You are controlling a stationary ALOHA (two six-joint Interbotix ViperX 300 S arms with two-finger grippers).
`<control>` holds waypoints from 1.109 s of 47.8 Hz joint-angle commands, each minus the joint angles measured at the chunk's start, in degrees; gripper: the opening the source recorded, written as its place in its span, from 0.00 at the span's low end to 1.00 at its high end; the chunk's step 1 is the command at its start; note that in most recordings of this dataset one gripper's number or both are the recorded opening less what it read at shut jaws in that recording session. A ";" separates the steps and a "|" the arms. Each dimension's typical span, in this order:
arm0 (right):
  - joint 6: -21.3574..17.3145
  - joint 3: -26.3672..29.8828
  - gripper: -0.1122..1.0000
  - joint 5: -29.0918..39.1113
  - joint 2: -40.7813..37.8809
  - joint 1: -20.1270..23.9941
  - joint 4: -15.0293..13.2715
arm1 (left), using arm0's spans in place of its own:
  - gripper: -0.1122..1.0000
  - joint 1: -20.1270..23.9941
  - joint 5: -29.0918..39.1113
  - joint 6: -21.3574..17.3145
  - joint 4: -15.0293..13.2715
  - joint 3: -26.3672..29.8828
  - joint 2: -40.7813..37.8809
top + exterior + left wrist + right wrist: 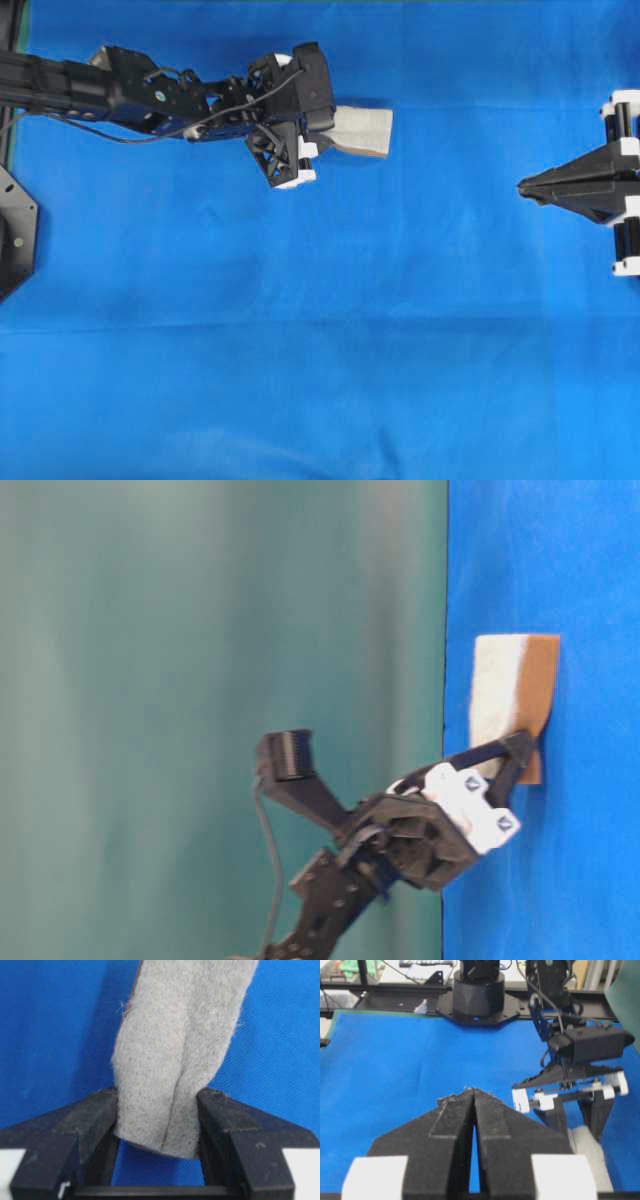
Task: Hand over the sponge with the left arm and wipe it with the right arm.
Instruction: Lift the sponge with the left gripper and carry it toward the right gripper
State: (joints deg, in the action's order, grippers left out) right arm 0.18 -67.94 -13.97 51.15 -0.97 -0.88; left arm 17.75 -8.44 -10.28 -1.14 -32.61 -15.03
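Note:
The sponge (pixel 365 130) has a speckled grey-white top and a thin orange-brown layer, and sits at the back centre, at or just above the blue cloth. My left gripper (pixel 325 130) is shut on its near end. In the left wrist view the sponge (pixel 180 1050) is pinched between the two black fingers (pixel 95 1120) of the left gripper (pixel 157 1105). The table-level view shows the sponge (pixel 500 695) and the left gripper (pixel 515 755). My right gripper (pixel 525 186) is shut and empty at the far right, well apart. It appears in its own wrist view (pixel 474 1091), along with the sponge (pixel 587 1152).
A blue cloth (pixel 320 350) covers the whole table. A black mount plate (pixel 10 235) is at the left edge. The left arm's base (pixel 477 990) stands beyond the cloth's far end in the right wrist view.

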 commanded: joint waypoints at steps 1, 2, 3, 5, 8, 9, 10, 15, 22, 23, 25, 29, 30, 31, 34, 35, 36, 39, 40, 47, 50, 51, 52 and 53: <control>-0.09 0.88 0.10 -0.26 -0.26 -0.97 0.00 | 0.44 -1.05 1.49 1.49 -0.09 0.26 4.22; -0.09 0.88 0.10 -0.26 -0.26 -1.23 0.00 | 0.44 -1.32 2.02 1.58 -0.18 0.18 4.75; -0.09 0.88 0.10 -0.26 -0.26 -1.49 0.00 | 0.44 -1.67 2.55 1.58 -0.18 0.00 5.36; -0.09 0.88 0.10 -0.26 -0.26 -2.02 0.00 | 0.44 -2.37 3.52 1.93 -0.44 -0.35 6.77; -0.09 0.97 0.10 -0.26 -0.26 -2.81 0.00 | 0.44 -4.04 5.01 2.90 -0.53 -0.97 9.23; -0.09 0.97 0.10 -0.26 -0.26 -3.08 0.00 | 0.44 -4.48 5.36 3.25 -0.53 -1.14 10.02; -0.09 0.88 0.10 -0.26 -0.26 -3.34 0.00 | 0.44 -5.01 5.62 3.69 -0.53 -1.32 10.72; -0.09 0.97 0.10 -0.26 -0.26 -4.57 0.00 | 0.44 -7.47 7.03 6.68 -0.53 -2.37 14.33; -0.09 1.05 0.10 -0.26 -0.62 -5.54 0.00 | 0.44 -10.81 7.56 12.39 -0.53 -4.57 18.90; -0.09 1.14 0.10 -0.26 -0.62 -5.63 0.00 | 0.44 -11.25 7.65 13.10 -0.53 -4.92 19.34; -0.09 1.14 0.10 -0.26 -0.62 -5.71 0.00 | 0.44 -12.30 7.65 14.94 -0.53 -5.63 20.39; -0.09 1.32 0.10 -0.26 -0.79 -5.71 0.00 | 0.44 -14.15 7.56 17.49 -0.53 -6.68 21.71; -0.09 1.23 0.10 -0.26 -0.79 -5.80 0.00 | 0.44 -14.50 7.56 17.93 -0.53 -6.86 21.97; -0.09 1.32 0.10 -0.26 -0.88 -5.80 0.00 | 0.44 -14.94 7.56 18.37 -0.53 -7.03 22.24; -0.09 1.32 0.10 -0.26 -1.05 -5.80 0.00 | 0.44 -16.00 7.47 19.16 -0.53 -7.29 22.59; -0.09 1.32 0.10 -0.26 -1.05 -5.80 0.00 | 0.44 -16.17 7.38 19.42 -0.53 -7.29 22.68; -0.09 1.32 0.10 -0.26 -1.14 -5.71 0.00 | 0.44 -16.44 7.38 19.51 -0.53 -7.38 22.59; -0.35 1.49 0.10 -0.26 -1.41 -5.71 0.00 | 0.44 -16.70 7.47 19.69 -0.53 -7.21 22.41; -0.44 1.58 0.10 -0.26 -1.49 -5.80 0.00 | 0.44 -16.70 7.47 19.69 -0.53 -7.12 22.41; -1.14 2.55 0.10 -0.26 -2.90 -5.45 0.18 | 0.44 -16.70 7.47 19.51 -0.53 -6.94 22.32; -1.67 3.52 0.10 -0.26 -3.87 -4.92 0.18 | 0.44 -16.70 7.47 19.42 -0.53 -7.03 22.32; -1.85 3.78 0.10 -0.26 -4.39 -4.66 0.18 | 0.44 -16.79 7.47 19.42 -0.53 -6.94 22.24; -2.02 4.22 0.10 -0.26 -4.83 -4.39 0.18 | 0.44 -16.70 7.47 19.42 -0.53 -6.94 22.32; -2.20 4.83 0.10 -0.26 -5.63 -3.96 0.18 | 0.44 -16.70 7.47 19.42 -0.53 -6.94 22.32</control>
State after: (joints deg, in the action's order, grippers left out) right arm -1.67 -66.01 -14.06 47.37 -6.15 -0.79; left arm 1.05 -0.62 9.23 -1.58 -40.43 6.33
